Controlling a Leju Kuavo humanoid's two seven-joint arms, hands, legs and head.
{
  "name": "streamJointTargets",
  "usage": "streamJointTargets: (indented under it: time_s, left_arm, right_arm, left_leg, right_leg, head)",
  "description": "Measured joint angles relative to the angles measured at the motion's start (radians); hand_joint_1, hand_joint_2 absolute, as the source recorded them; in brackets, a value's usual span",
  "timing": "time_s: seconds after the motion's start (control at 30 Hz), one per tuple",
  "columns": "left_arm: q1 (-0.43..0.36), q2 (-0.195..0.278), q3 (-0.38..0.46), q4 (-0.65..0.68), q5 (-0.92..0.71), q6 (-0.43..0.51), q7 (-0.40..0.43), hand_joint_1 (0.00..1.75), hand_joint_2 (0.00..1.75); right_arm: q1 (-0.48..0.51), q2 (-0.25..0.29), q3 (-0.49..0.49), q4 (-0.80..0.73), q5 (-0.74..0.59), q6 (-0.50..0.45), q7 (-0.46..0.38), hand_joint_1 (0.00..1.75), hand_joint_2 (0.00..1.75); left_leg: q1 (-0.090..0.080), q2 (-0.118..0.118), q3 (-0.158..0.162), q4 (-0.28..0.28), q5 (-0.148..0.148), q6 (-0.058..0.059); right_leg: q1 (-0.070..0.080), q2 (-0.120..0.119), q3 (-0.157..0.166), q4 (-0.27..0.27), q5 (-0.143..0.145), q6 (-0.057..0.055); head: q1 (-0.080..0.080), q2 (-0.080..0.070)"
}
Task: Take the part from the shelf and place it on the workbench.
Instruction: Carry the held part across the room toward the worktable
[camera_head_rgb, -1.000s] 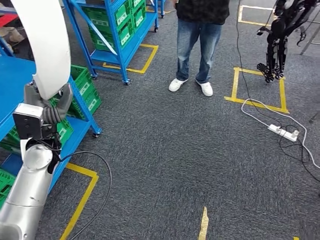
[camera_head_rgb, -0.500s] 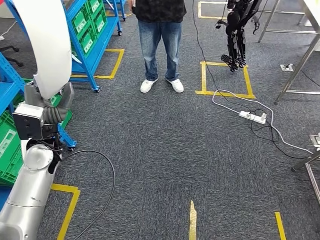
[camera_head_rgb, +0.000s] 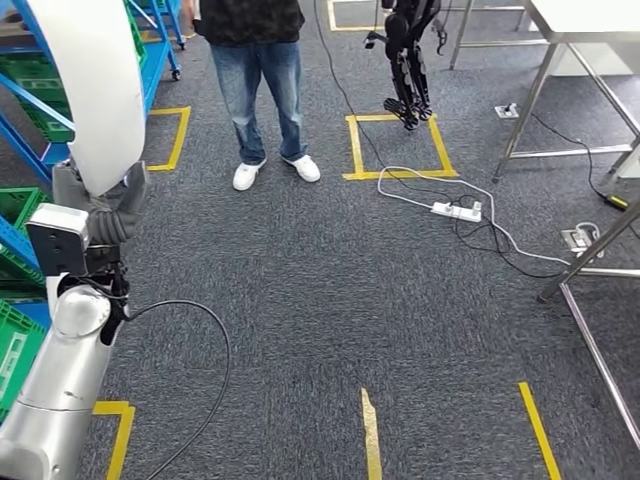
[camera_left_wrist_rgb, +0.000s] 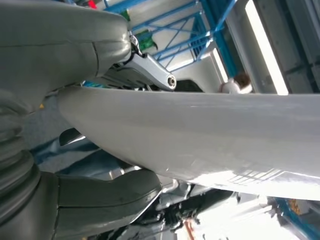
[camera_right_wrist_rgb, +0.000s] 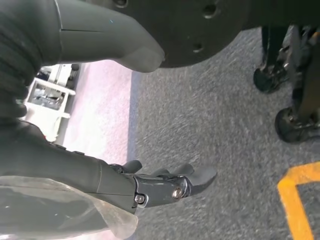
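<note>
You have the part (camera_head_rgb: 94, 80), a long curved white panel, standing up at about ten o'clock in the head view, gripped at its lower end by the left hand (camera_head_rgb: 102, 215). In the left wrist view the part (camera_left_wrist_rgb: 211, 135) runs right across the picture, with the thick grey thumb (camera_left_wrist_rgb: 105, 200) on one face and the fingers (camera_left_wrist_rgb: 149, 70) over the other, so it is clamped between them.

Your right hand (camera_right_wrist_rgb: 113, 150) hangs over the grey carpet (camera_right_wrist_rgb: 211, 125) holding nothing, fingers (camera_right_wrist_rgb: 177, 182) stretched out nearly straight and apart from the thumb (camera_right_wrist_rgb: 109, 37).

Blue shelving (camera_head_rgb: 30, 110) with green crates (camera_head_rgb: 15, 345) sits at nine to ten o'clock behind the left arm. A person (camera_head_rgb: 260, 85) in jeans and white shoes stands at about eleven o'clock. At twelve, another dark robot's legs (camera_head_rgb: 407, 70) stand in a yellow floor square (camera_head_rgb: 396, 145); a white power strip (camera_head_rgb: 456, 211) lies just beside it. The workbench (camera_head_rgb: 585, 25) with its metal legs is at one to two o'clock.
</note>
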Motion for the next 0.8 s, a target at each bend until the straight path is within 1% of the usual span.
streamJointTargets:
  time_s: [0.07,0.1,0.13,0.17,0.2,0.23,0.27,0.3,0.33,0.37,0.4,0.43,0.47,0.5,0.53,0.57,0.6,0.63,0.67,0.7,0.73,0.77,0.8]
  left_arm:
    - [0.001,0.0,-0.001,0.0,0.0,0.0,0.0,1.75,1.75]
    - [0.002,0.0,-0.001,0.0,0.0,0.0,0.0,1.75,1.75]
    - [0.002,0.0,-0.002,0.0,0.0,0.001,0.0,1.75,1.75]
    - [0.002,0.001,-0.001,0.0,0.0,0.001,0.0,1.75,1.75]
    - [0.004,0.003,-0.001,0.0,0.0,0.001,0.0,1.75,1.75]
    - [0.006,0.004,0.0,0.0,0.0,0.001,0.0,1.75,1.75]
    - [0.01,0.006,0.0,0.001,0.0,0.002,0.0,1.75,1.75]
    - [0.013,0.007,0.0,0.001,0.0,0.002,0.0,1.75,1.75]
    - [0.016,0.007,0.0,0.001,0.0,0.002,0.0,1.75,1.75]
    - [0.017,0.007,0.0,0.001,0.0,0.002,0.0,1.75,1.75]
    - [0.016,0.008,0.0,0.001,0.0,0.002,0.0,1.75,1.75]
    - [0.016,0.008,0.0,0.001,0.0,0.002,0.0,1.75,1.75]
    - [0.015,0.009,0.001,0.001,0.0,0.002,0.0,1.75,1.75]
    - [0.015,0.009,0.001,0.001,0.0,0.002,0.0,1.75,1.75]
    - [0.014,0.009,0.001,0.001,0.0,0.002,0.0,1.75,1.75]
    - [0.013,0.009,0.0,0.001,0.0,0.002,0.0,1.75,1.75]
    - [0.012,0.008,0.0,0.001,0.0,0.001,0.0,1.75,1.75]
    - [0.011,0.007,0.0,0.001,0.0,0.001,0.0,1.75,1.75]
    - [0.009,0.006,0.0,0.001,0.0,0.0,0.0,1.75,1.75]
    - [0.008,0.006,0.0,0.001,0.0,0.0,0.0,1.75,1.75]
    - [0.008,0.006,0.0,0.001,0.0,-0.001,0.0,1.75,1.75]
    - [0.008,0.006,0.0,0.001,0.0,-0.001,0.0,1.75,1.75]
    - [0.008,0.006,0.0,0.002,0.0,-0.002,0.0,1.75,1.75]
  right_arm:
    - [0.002,0.0,0.0,0.0,0.003,0.0,-0.004,0.0,1.75]
    - [0.004,0.001,0.0,0.0,0.004,-0.001,-0.005,0.0,1.75]
    - [0.005,0.001,0.0,0.0,0.005,-0.001,-0.006,0.0,1.75]
    - [0.005,0.002,0.0,0.0,0.005,-0.002,-0.008,0.0,1.75]
    - [0.005,0.002,0.0,0.0,0.006,-0.002,-0.01,0.0,1.75]
    - [0.005,0.002,0.0,0.0,0.006,-0.003,-0.012,0.0,1.75]
    - [0.005,0.002,0.0,0.0,0.006,-0.004,-0.014,0.0,1.75]
    - [0.005,0.002,0.0,0.0,0.006,-0.004,-0.015,0.0,1.75]
    - [0.005,0.002,0.0,0.0,0.006,-0.003,-0.015,0.0,1.75]
    - [0.006,0.002,0.0,0.0,0.006,-0.002,-0.016,0.0,1.75]
    - [0.006,0.003,0.0,0.0,0.006,-0.001,-0.016,0.0,1.75]
    - [0.006,0.004,0.0,0.0,0.006,-0.001,-0.016,0.0,1.75]
    - [0.005,0.005,0.0,0.0,0.006,0.0,-0.017,0.0,1.75]
    - [0.005,0.006,0.0,0.001,0.006,0.0,-0.018,0.0,1.75]
    - [0.005,0.006,0.0,0.001,0.006,0.0,-0.018,0.0,1.75]
    - [0.006,0.006,0.0,0.001,0.007,0.0,-0.019,0.0,1.75]
    - [0.008,0.007,0.0,0.001,0.007,0.0,-0.019,0.0,1.75]
    - [0.009,0.007,0.0,0.001,0.008,0.0,-0.018,0.0,1.75]
    - [0.009,0.007,0.0,0.001,0.008,0.0,-0.018,0.0,1.75]
    - [0.008,0.007,0.0,0.001,0.008,0.0,-0.018,0.0,1.75]
    - [0.007,0.007,0.0,0.001,0.008,0.001,-0.018,0.0,1.75]
    - [0.006,0.007,0.0,0.001,0.009,0.001,-0.018,0.0,1.75]
    - [0.006,0.007,0.0,0.001,0.009,0.001,-0.019,0.0,1.75]
  left_leg:
    - [0.0,0.014,0.003,0.0,-0.003,-0.009]
    - [0.002,0.009,0.004,0.004,-0.01,-0.014]
    - [0.005,-0.006,-0.002,0.024,-0.026,-0.019]
    - [0.007,-0.029,-0.018,0.065,-0.051,-0.022]
    - [0.008,-0.054,-0.045,0.126,-0.084,-0.024]
    - [0.008,-0.069,-0.079,0.198,-0.116,-0.024]
    - [0.008,-0.075,-0.109,0.259,-0.137,-0.023]
    - [0.008,-0.077,-0.127,0.291,-0.139,-0.02]
    - [0.007,-0.079,-0.128,0.286,-0.122,-0.017]
    - [0.007,-0.085,-0.109,0.241,-0.087,-0.012]
    - [0.007,-0.101,-0.08,0.172,-0.045,-0.006]
    - [0.007,-0.125,-0.052,0.107,-0.015,-0.001]
    - [0.007,-0.146,-0.03,0.054,0.003,0.003]
    - [0.006,-0.161,-0.019,0.024,0.009,0.005]
    - [0.005,-0.162,-0.017,0.016,0.006,0.005]
    - [0.004,-0.153,-0.015,0.009,0.006,0.006]
    - [0.004,-0.141,-0.013,0.004,0.01,0.008]
    - [0.006,-0.129,-0.01,-0.001,0.013,0.012]
    - [0.007,-0.116,-0.007,-0.007,0.016,0.016]
    - [0.007,-0.102,-0.005,-0.01,0.017,0.02]
    - [0.007,-0.089,-0.005,-0.01,0.016,0.022]
    - [0.006,-0.075,-0.006,-0.01,0.016,0.023]
    - [0.006,-0.062,-0.006,-0.009,0.015,0.023]
  right_leg:
    - [0.003,0.02,0.0,0.001,0.001,-0.015]
    - [0.002,0.029,0.0,0.0,0.002,-0.021]
    - [0.001,0.038,0.001,-0.001,0.002,-0.027]
    - [-0.001,0.047,0.003,-0.003,0.003,-0.032]
    - [-0.001,0.057,0.004,-0.003,0.003,-0.036]
    - [0.0,0.068,0.004,-0.003,0.003,-0.039]
    - [0.002,0.08,0.004,-0.003,0.003,-0.041]
    - [0.004,0.093,0.005,-0.003,0.003,-0.041]
    - [0.006,0.106,0.006,-0.002,0.003,-0.042]
    - [0.007,0.119,0.008,-0.001,0.003,-0.042]
    - [0.007,0.131,0.009,-0.001,0.003,-0.041]
    - [0.007,0.142,0.009,0.0,0.004,-0.04]
    - [0.006,0.152,0.005,0.002,0.006,-0.036]
    - [0.004,0.163,-0.001,0.003,0.008,-0.031]
    - [0.002,0.173,-0.006,0.002,0.012,-0.024]
    - [-0.001,0.183,-0.011,0.001,0.015,-0.017]
    - [-0.002,0.179,-0.016,0.002,0.015,-0.013]
    - [0.0,0.159,-0.025,0.015,0.006,-0.009]
    - [0.002,0.132,-0.042,0.046,-0.012,-0.005]
    - [0.002,0.099,-0.07,0.099,-0.04,-0.003]
    - [0.001,0.077,-0.103,0.165,-0.072,0.002]
    - [-0.001,0.068,-0.134,0.23,-0.096,0.006]
    - [-0.005,0.065,-0.154,0.271,-0.105,0.01]
  head:
    - [-0.002,0.0]
    - [-0.003,0.0]
    - [-0.004,0.0]
    - [-0.006,0.0]
    - [-0.008,0.0]
    - [-0.009,0.0]
    - [-0.01,0.0]
    - [-0.01,0.0]
    - [-0.01,0.0]
    - [-0.01,0.0]
    - [-0.01,0.0]
    - [-0.009,0.0]
    - [-0.01,0.0]
    - [-0.009,0.0]
    - [-0.01,0.0]
    - [-0.01,0.0]
    - [-0.01,0.0]
    - [-0.008,0.0]
    - [-0.005,0.0]
    - [-0.004,0.0]
    - [-0.001,0.0]
    - [-0.001,0.0]
    - [-0.002,0.0]
